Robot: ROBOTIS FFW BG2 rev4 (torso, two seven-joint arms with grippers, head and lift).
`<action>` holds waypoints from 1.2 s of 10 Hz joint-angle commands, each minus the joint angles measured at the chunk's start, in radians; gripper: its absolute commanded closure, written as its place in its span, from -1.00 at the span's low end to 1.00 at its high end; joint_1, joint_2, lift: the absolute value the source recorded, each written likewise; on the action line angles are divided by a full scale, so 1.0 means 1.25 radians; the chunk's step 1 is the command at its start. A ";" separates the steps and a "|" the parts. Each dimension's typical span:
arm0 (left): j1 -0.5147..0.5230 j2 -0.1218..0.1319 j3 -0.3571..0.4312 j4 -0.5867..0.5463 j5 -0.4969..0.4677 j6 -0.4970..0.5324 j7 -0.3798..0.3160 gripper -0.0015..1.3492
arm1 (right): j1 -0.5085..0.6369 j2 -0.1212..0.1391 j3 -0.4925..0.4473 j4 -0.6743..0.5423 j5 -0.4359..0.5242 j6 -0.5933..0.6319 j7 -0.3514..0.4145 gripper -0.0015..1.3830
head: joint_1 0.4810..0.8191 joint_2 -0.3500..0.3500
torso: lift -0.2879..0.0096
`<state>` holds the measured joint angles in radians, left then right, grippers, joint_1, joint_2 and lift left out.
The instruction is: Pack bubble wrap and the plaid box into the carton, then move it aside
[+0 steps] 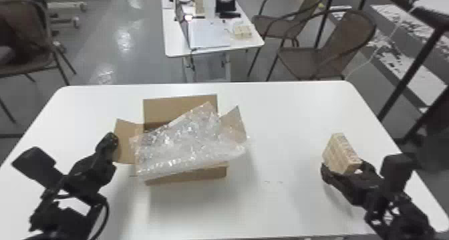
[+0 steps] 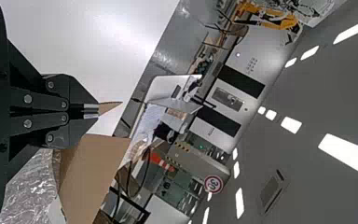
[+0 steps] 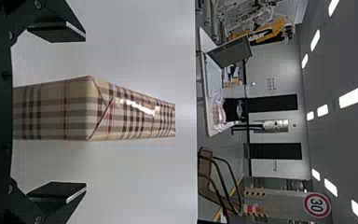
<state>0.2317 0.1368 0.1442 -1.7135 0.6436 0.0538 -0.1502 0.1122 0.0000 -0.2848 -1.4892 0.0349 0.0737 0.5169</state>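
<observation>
Head view: left gripper (image 1: 112, 143) clamped on carton flap (image 1: 125, 147); bubble wrap (image 1: 187, 145) lies over carton (image 1: 203, 174). Right gripper (image 1: 344, 167) spread wide, plaid box (image 1: 338, 152) between fingers, unclamped.

Black jointed arms (image 1: 60, 219), looping black cable (image 1: 107, 212), round silvery screws (image 2: 27, 99), flat black jaws with pale edges

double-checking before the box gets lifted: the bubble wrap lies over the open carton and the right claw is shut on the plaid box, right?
Not quite: the right claw is open, its fingers apart on either side of the plaid box, as the right wrist view shows. The bubble wrap does lie over the open carton.
</observation>
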 commanded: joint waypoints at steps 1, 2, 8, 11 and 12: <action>0.000 -0.001 0.000 0.001 0.001 0.001 0.000 0.80 | -0.019 0.001 0.024 0.016 -0.008 0.000 0.000 -0.48 | 0.27 0.07 | 0.25; 0.000 -0.003 0.000 0.001 0.001 0.002 0.000 0.80 | -0.019 0.001 0.029 0.017 -0.019 -0.001 0.000 0.10 | 0.27 0.11 | 0.25; 0.001 -0.004 0.000 0.001 0.001 0.002 -0.003 0.80 | 0.021 0.001 0.033 -0.022 -0.072 0.015 -0.007 0.52 | 0.27 0.15 | 0.25; 0.000 -0.004 0.005 0.001 0.001 0.012 -0.011 0.80 | -0.037 -0.004 0.035 -0.193 -0.169 0.299 0.144 0.52 | 0.27 0.19 | 0.25; -0.005 -0.004 0.002 0.001 -0.001 0.016 -0.011 0.80 | -0.085 -0.056 0.045 -0.227 -0.178 0.404 0.226 0.52 | 0.27 0.27 | 0.25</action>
<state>0.2280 0.1319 0.1495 -1.7120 0.6435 0.0722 -0.1641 0.0378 -0.0419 -0.2340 -1.7475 -0.1800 0.5045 0.7968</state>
